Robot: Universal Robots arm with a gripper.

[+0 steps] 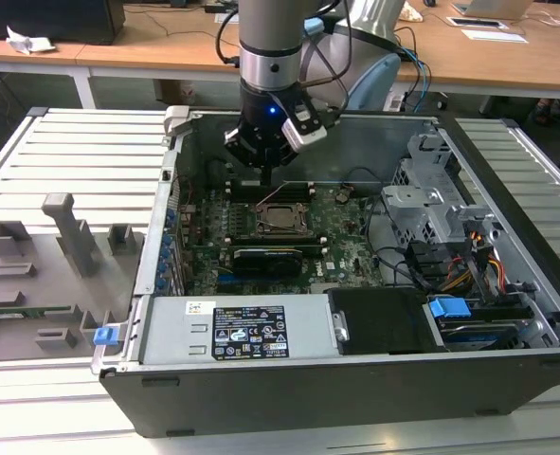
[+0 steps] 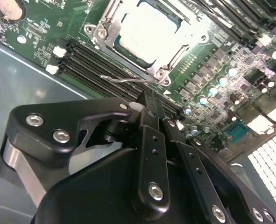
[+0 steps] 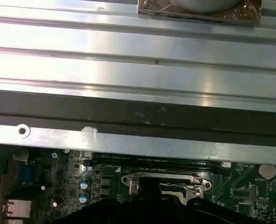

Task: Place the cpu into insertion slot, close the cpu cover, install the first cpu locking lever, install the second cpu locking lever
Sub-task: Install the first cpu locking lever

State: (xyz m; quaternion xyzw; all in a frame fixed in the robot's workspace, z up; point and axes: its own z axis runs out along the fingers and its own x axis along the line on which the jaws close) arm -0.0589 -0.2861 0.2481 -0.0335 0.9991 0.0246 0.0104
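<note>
Hanging inside the open computer case (image 1: 507, 313), just above the motherboard (image 1: 346, 237): the gripper (image 1: 267, 172), fingers (image 2: 149, 112) drawn together with nothing visibly clamped between them, tips hovering close to a thin wire locking lever (image 2: 128, 80) in the second wrist view. Cannot tell whether touching that lever or just short of it.

Lying just beyond the fingertips, toward the near side of the case in the exterior view: the insertion slot (image 1: 281, 217), with the cpu (image 2: 149, 32) already sitting in it, its pale metal top showing bright through the opening. Resting flat over the chip and framing it: the cpu cover (image 2: 110, 21), appearing closed down, corners and screws showing in the second wrist view.

Standing raised from the socket's corner: the lever, slanting out over the black memory slots (image 2: 88, 65) at an angle to them. Judging from this, working on a lever step, placement and cover closing looking done. Whether the other lever is latched, cannot tell.

Further out: a black expansion card (image 1: 275, 258) lying across the board nearer the exterior camera, a labelled power supply (image 1: 246, 332) at the front, a grey fixture tray (image 1: 33, 284) on the ribbed table (image 1: 90, 152) at the exterior view's left.
</note>
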